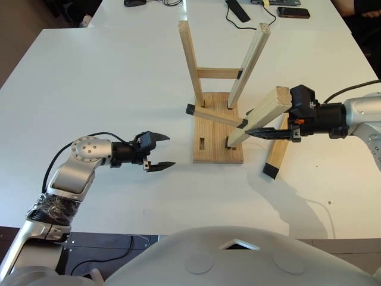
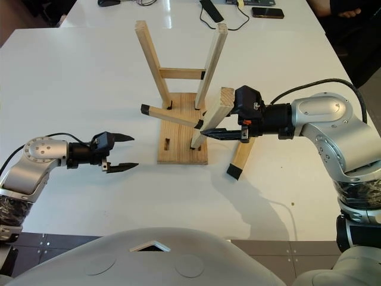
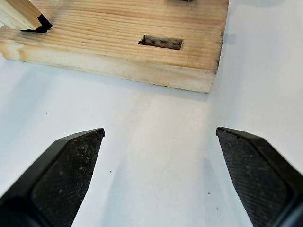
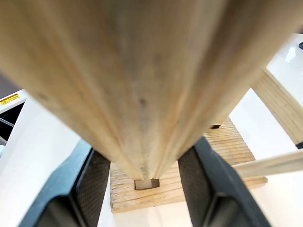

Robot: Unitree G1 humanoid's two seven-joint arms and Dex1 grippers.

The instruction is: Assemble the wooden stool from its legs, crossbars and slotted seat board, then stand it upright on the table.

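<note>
Midway through the build: the right claw (image 1: 257, 127) is clamped on a third leg (image 1: 271, 108), holding it tilted with its lower end over a slot (image 4: 146, 183) in the seat board (image 1: 217, 149). The board lies flat on the white surface (image 1: 107, 89), just ahead of the claw's tips. From the wrist camera the slot shows open past the leg's end, so the leg looks not yet seated.

Beyond the right claw, on the far side of the board, two legs (image 1: 191, 59) already stand in their slots, joined by a crossbar (image 1: 217, 73). A second crossbar (image 1: 217, 117) with dark ends runs slantwise over the board between that pair and the held leg; whether it is fixed at either end cannot be told. A fourth leg (image 1: 278, 152) lies loose on the surface directly under the right claw.

The left claw (image 1: 169, 151) hangs just above the surface with its fingers spread wide and nothing between them. The board's near corner and an unfilled slot (image 3: 161, 42) lie a short way in front of it.

By this reckoning, about half the work is left: seating this leg, fitting the fourth leg and second crossbar, then turning the stool upright.

Far beyond both claws, past the surface's far edge, a second surface (image 1: 321, 24) carries a phone (image 1: 293, 12) and cables (image 1: 238, 21).
</note>
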